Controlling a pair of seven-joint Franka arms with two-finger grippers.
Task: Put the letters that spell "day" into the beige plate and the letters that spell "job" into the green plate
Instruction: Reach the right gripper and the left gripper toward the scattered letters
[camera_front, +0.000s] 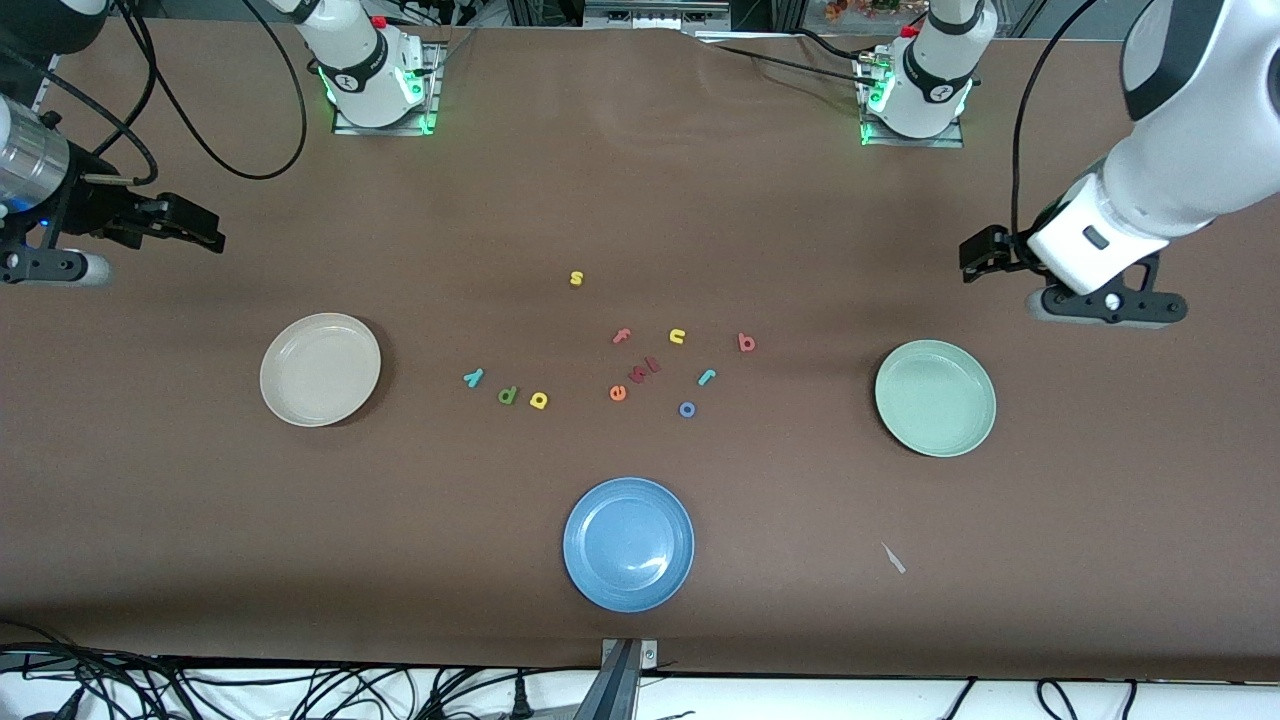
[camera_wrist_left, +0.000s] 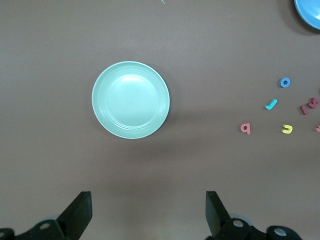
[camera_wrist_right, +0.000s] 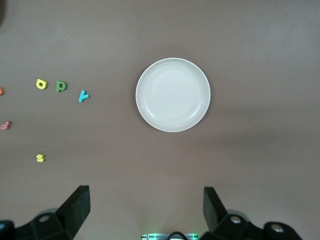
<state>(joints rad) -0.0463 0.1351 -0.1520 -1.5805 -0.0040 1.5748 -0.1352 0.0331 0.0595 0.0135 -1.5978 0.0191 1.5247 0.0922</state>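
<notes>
The empty beige plate (camera_front: 320, 368) (camera_wrist_right: 173, 94) lies toward the right arm's end, the empty green plate (camera_front: 935, 397) (camera_wrist_left: 130, 99) toward the left arm's end. Between them lie the teal y (camera_front: 474, 377) (camera_wrist_right: 83, 96), green d (camera_front: 508, 396) (camera_wrist_right: 61, 86) and yellow a (camera_front: 539, 401) (camera_wrist_right: 41, 84) in a row. Closer to the green plate are the red b (camera_front: 746, 342) (camera_wrist_left: 245, 128), teal j (camera_front: 706, 377) (camera_wrist_left: 271, 104) and blue o (camera_front: 687, 409) (camera_wrist_left: 285, 82). My right gripper (camera_front: 205, 232) (camera_wrist_right: 146, 195) hangs open and empty above bare table near the beige plate. My left gripper (camera_front: 978, 262) (camera_wrist_left: 148, 200) hangs open and empty near the green plate.
A blue plate (camera_front: 628, 543) sits nearest the front camera, mid-table. Other letters lie among the task ones: yellow s (camera_front: 576, 278), pink f (camera_front: 622, 336), yellow u (camera_front: 677, 336), orange e (camera_front: 618, 392) and a small red pair (camera_front: 648, 368). A pale scrap (camera_front: 893, 558) lies nearer the camera than the green plate.
</notes>
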